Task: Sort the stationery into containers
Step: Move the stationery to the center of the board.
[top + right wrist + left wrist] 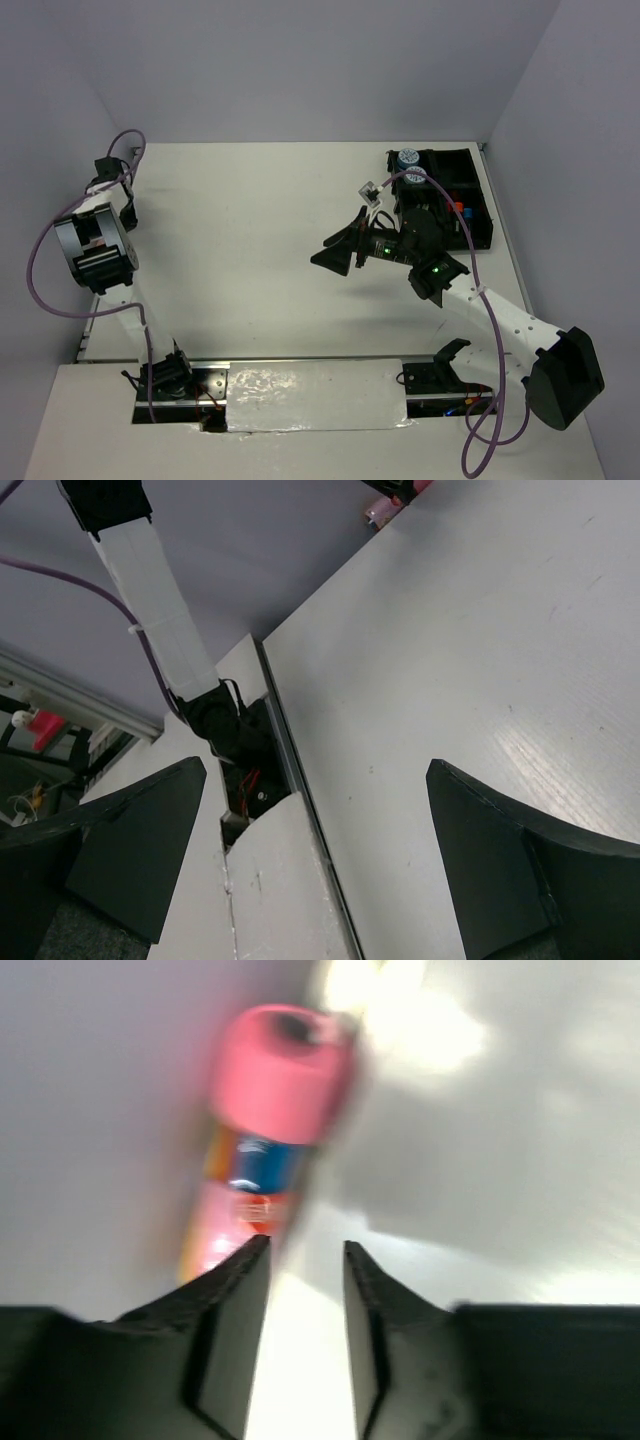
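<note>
A pink bottle [270, 1130] with a pink cap and a blue label shows blurred in the left wrist view, just beyond my left gripper's [305, 1245] left fingertip. The jaws stand a little apart with nothing between them. In the top view the left gripper [127, 212] is at the far left and hides the bottle. The bottle shows small and far off in the right wrist view [378, 512]. My right gripper [338, 245] is wide open and empty over mid-table [316, 768]. The black organiser tray [480, 205] sits at the far right and holds two round patterned tubs [406, 158].
Orange and blue highlighter caps [458, 207] show in a tray compartment behind the right arm. The side walls stand close to the left arm and to the tray. The arm bases and a taped panel [310, 395] line the near edge.
</note>
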Available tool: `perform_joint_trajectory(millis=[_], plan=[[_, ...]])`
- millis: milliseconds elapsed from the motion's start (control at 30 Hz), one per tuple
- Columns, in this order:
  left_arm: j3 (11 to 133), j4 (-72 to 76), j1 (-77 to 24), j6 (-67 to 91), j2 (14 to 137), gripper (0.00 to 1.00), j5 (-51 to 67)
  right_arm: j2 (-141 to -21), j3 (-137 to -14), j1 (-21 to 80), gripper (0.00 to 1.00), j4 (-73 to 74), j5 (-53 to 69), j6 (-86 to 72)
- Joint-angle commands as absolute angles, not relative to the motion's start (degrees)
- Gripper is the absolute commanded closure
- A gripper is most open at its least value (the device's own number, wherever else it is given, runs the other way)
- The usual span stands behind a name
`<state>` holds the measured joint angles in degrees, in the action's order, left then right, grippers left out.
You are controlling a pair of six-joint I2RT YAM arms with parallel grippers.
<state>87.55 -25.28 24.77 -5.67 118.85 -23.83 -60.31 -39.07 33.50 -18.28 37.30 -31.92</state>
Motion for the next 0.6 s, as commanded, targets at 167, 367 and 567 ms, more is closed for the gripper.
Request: perform_joint_trajectory(millis=[167, 367, 567], plan=[[88.07, -25.75, 20.04, -1.85, 117.42, 1.0, -15.9, -60.2, -39.55, 33.75, 0.0, -20.21, 36.47, -31.64], [88.86, -25.24, 19.42, 2.55, 116.64, 0.62, -21.61, -61.17, -39.99, 33.75, 0.0, -19.87, 36.65, -31.38], [89.74, -26.54, 19.77, 2.46, 116.98, 0.14, -35.59, -61.26, -39.29, 33.66, 0.0, -21.35, 37.09, -32.34]])
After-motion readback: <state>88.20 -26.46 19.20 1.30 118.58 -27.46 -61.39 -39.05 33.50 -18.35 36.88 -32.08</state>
